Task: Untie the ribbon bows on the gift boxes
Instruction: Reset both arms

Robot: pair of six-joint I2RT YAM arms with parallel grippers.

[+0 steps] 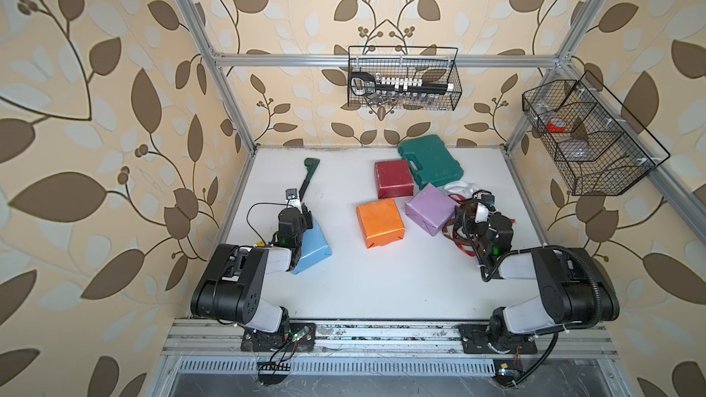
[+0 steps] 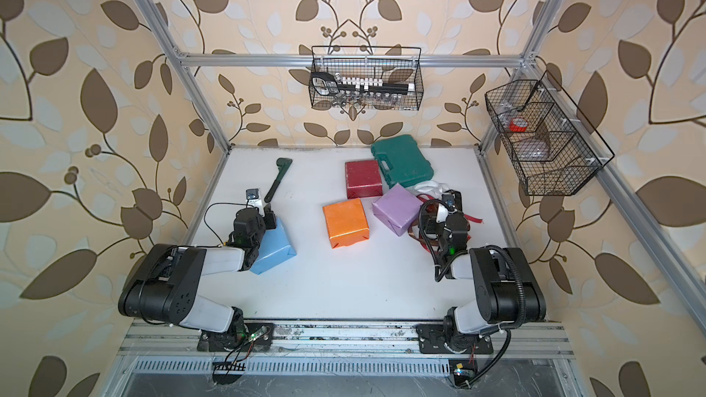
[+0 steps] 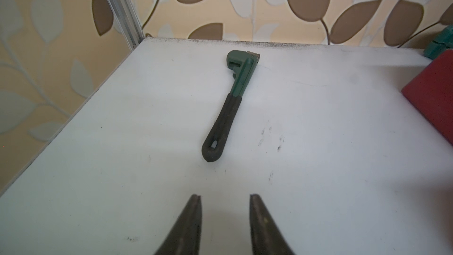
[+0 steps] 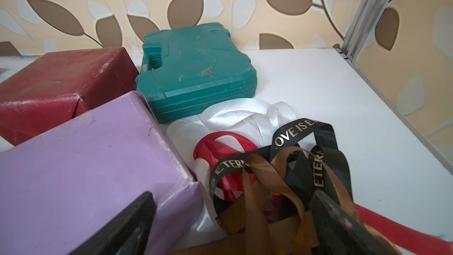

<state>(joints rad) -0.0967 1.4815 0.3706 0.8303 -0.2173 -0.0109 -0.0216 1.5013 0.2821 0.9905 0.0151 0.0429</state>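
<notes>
Four gift boxes lie on the white table with bare tops: orange (image 1: 380, 222), dark red (image 1: 393, 178), lilac (image 1: 431, 208) and light blue (image 1: 313, 248). The ribbons lie in one loose heap (image 1: 456, 232) right of the lilac box (image 4: 85, 168): brown (image 4: 257, 192), black with lettering (image 4: 306, 131), white (image 4: 232, 116) and red (image 4: 220, 145). My right gripper (image 4: 232, 193) stands open low over this heap, with brown loops lying between its fingers. My left gripper (image 3: 225, 196) is open and holds nothing, at the far end of the light blue box (image 2: 275, 246).
A green wrench (image 3: 230, 104) lies ahead of my left gripper near the back left. A green tool case (image 4: 196, 69) sits behind the dark red box. Wire baskets hang on the back rail (image 1: 403, 78) and the right rail (image 1: 584, 135).
</notes>
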